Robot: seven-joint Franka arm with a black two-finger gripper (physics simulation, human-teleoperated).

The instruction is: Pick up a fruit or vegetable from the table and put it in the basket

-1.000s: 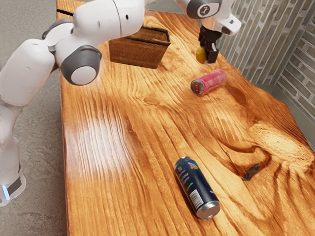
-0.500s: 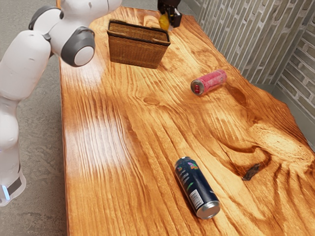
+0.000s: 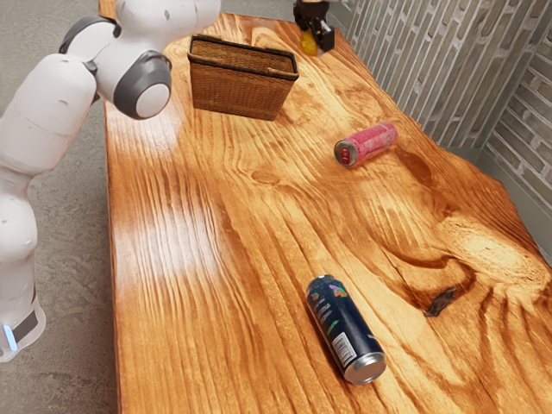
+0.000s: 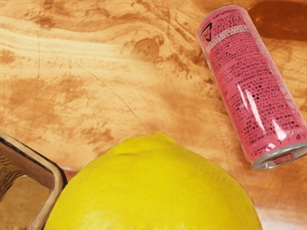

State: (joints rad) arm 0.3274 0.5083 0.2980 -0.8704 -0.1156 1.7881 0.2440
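a lemon (image 3: 309, 41) hangs in the grasp of a robot arm's black fingers (image 3: 326, 40), raised above the far end of a wooden worktop (image 3: 216, 241) and outside the mouth of a woven basket (image 3: 237, 91). the fruit is on the exterior view's right of the basket, whose rim (image 4: 61, 179) lies near it in the wrist view. a pink can (image 3: 366, 144) and a dark can (image 3: 345, 332) lie on their sides on the wood, well apart from each other.

the carry to the basket looks like the step in hand, with the drop yet to come. a release at this spot would probably send the lemon onto the wood, where its round shape could let it roll. a crossing made too low could catch the fruit on the rim, knocking it loose or tipping the basket. a sudden swing might also work the smooth skin free.

the fingers are closed upon the lemon, parted only as far as its body holds them; how firmly they press cannot be told. they appear to touch nothing else.
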